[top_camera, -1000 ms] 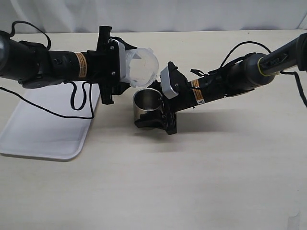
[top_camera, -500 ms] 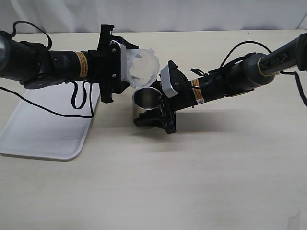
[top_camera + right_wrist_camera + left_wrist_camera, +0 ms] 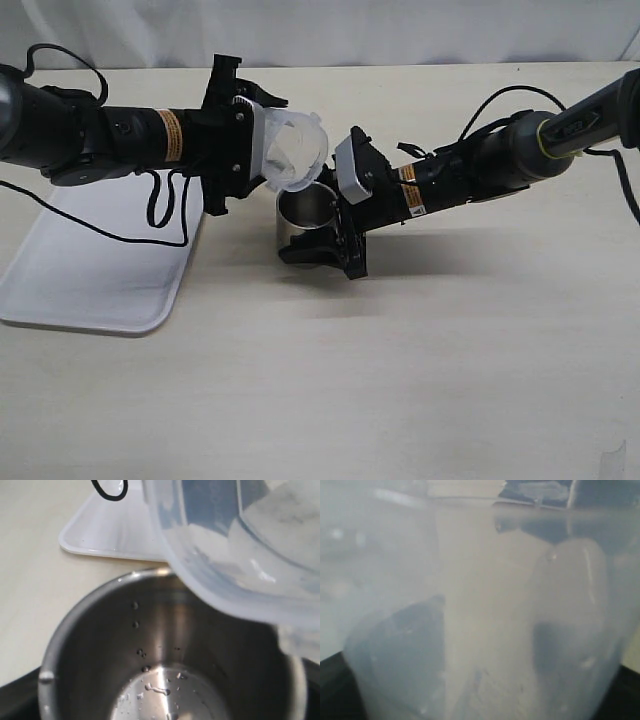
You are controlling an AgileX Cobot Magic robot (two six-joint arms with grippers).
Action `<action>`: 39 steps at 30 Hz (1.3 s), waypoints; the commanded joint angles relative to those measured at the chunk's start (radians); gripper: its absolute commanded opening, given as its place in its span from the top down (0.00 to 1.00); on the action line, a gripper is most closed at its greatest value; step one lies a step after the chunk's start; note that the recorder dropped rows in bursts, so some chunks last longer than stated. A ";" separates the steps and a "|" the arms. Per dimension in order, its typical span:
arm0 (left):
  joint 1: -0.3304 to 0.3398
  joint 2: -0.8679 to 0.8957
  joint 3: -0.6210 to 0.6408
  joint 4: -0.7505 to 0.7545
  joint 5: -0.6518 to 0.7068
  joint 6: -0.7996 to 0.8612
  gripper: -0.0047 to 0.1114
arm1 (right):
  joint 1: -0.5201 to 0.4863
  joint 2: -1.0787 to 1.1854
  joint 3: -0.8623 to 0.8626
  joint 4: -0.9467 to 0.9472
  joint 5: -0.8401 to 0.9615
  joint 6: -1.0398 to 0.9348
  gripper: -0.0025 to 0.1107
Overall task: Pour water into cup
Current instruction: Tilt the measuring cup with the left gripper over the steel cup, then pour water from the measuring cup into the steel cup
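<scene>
Translucent beaker (image 3: 296, 150) clamped in left claw (image 3: 272, 152) tipped steeper than a second earlier, lip lower, directly above right claw (image 3: 318, 222), which gripped steel cup (image 3: 303, 212); water droplets (image 3: 156, 690) on cup floor

Lab-style robot test bench: bare beige tabletop (image 3: 450, 380), plain white backdrop (image 3: 400, 25), white tray (image 3: 90, 285)

Beige tabletop (image 3: 450, 380) w/ white tray (image 3: 90, 285) at left, pale wall (image 3: 400, 30) behind.
</scene>
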 commanded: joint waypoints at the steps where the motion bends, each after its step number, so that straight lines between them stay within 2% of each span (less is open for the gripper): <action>1: -0.003 0.001 -0.008 -0.013 -0.019 0.014 0.96 | 0.001 -0.004 -0.001 0.015 -0.019 -0.005 0.94; 39: -0.003 0.001 -0.008 -0.052 -0.064 0.239 0.96 | 0.001 -0.004 -0.001 0.008 -0.008 -0.005 0.94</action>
